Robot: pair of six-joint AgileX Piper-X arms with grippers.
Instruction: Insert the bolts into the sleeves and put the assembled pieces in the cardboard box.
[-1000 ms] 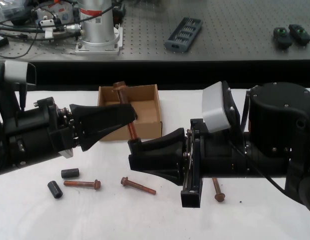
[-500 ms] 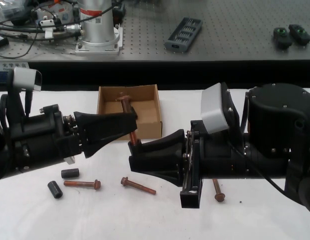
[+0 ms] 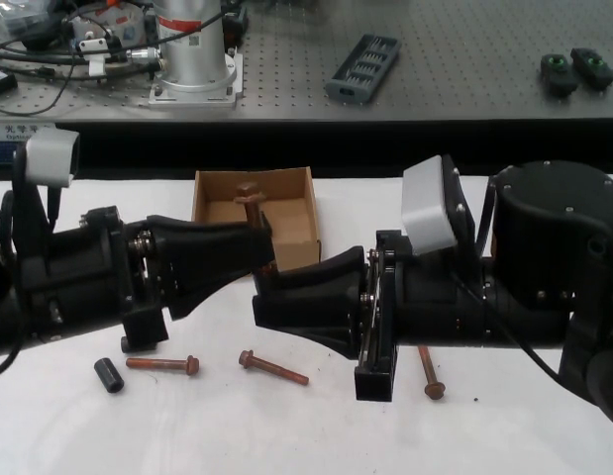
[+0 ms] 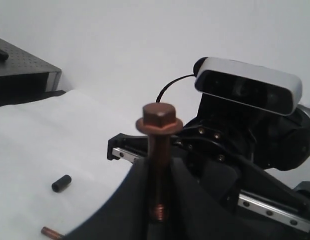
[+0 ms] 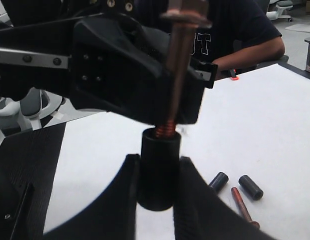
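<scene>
My left gripper [image 3: 263, 253] is shut on a copper bolt [image 3: 253, 220] and holds it upright, head up, in front of the cardboard box [image 3: 277, 175]. Right under it, my right gripper [image 3: 258, 293] is shut on a black sleeve [image 5: 159, 170], also upright. In the right wrist view the bolt's threaded end [image 5: 167, 131] sits at the sleeve's open top, just entering it. The left wrist view shows the bolt [image 4: 158, 150] between the fingers of my left gripper [image 4: 156, 172], with its hex head on top.
Loose bolts [image 3: 163, 364] [image 3: 273, 367] [image 3: 429, 373] and a black sleeve [image 3: 109, 374] lie on the white table near the front. Two sleeves [image 5: 219, 181] [image 5: 250, 187] lie side by side. A perforated bench with gear stands beyond the table.
My left arm has come down and to the right, bringing the bolt lower until its tip meets the sleeve. The right gripper has barely shifted.
</scene>
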